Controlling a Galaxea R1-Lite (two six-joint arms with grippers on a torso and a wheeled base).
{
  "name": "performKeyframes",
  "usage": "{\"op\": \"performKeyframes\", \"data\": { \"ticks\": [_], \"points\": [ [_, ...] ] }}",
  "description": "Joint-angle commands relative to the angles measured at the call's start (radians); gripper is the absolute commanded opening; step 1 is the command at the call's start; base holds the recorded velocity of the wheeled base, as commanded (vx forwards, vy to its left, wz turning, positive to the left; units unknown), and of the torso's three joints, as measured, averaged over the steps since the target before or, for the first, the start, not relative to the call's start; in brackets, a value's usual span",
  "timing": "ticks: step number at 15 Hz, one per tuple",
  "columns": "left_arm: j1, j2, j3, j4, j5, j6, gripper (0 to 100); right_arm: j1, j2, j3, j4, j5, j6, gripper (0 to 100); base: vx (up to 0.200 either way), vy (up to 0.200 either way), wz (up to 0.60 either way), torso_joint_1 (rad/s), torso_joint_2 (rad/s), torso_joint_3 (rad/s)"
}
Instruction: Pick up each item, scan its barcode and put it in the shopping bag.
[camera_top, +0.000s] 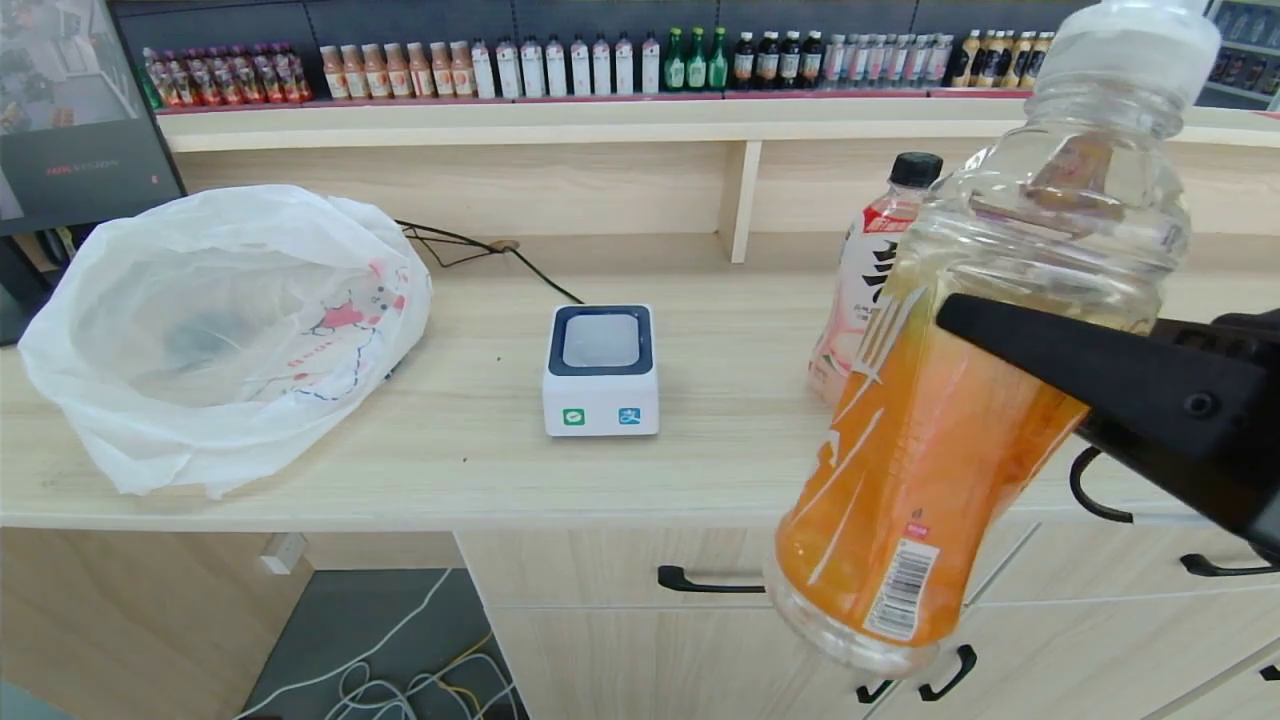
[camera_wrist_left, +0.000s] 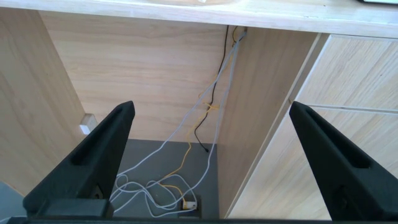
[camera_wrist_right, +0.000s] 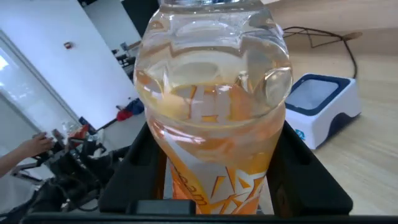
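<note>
Our right pincer (camera_wrist_right: 217, 186) clamps the orange drink bottle (camera_top: 960, 420), which is tilted cap-up over the front edge of the counter (camera_top: 700, 470), right of the scanner (camera_top: 601, 370). We see the shopping bag (camera_top: 220, 330) open at the left. Our left pincer (camera_wrist_left: 208, 162) gapes wide below the counter.

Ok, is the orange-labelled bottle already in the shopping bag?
No, the right gripper holds the orange-labelled bottle up, well clear of the shopping bag.
</note>
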Motion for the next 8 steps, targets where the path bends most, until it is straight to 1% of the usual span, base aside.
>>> {"op": "performKeyframes", "data": {
  "ticks": [1,2,5,7,8],
  "points": [
    [0.000,0.000,0.000,-0.001,0.001,0.000,100,0.000,-0.003,0.010,-0.003,0.045,0.033,0,0.000,0.000,0.00,0.000,0.00,0.000],
    [0.000,0.000,0.000,-0.001,0.001,0.000,100,0.000,-0.004,0.014,-0.003,0.065,0.065,0,0.000,0.000,0.00,0.000,0.00,0.000],
    [0.000,0.000,0.000,-0.001,-0.001,0.000,100,0.000,0.002,0.015,-0.006,0.067,0.128,0,0.000,0.000,0.00,0.000,0.00,0.000],
    [0.000,0.000,0.000,-0.001,0.001,0.000,100,0.000,0.004,0.024,-0.036,0.068,0.149,0,0.000,0.000,0.00,0.000,0.00,0.000],
    [0.000,0.000,0.000,-0.001,0.001,0.000,100,0.002,0.008,0.043,-0.071,0.070,0.182,0,0.000,0.000,0.00,0.000,0.00,0.000]
  ]
}}
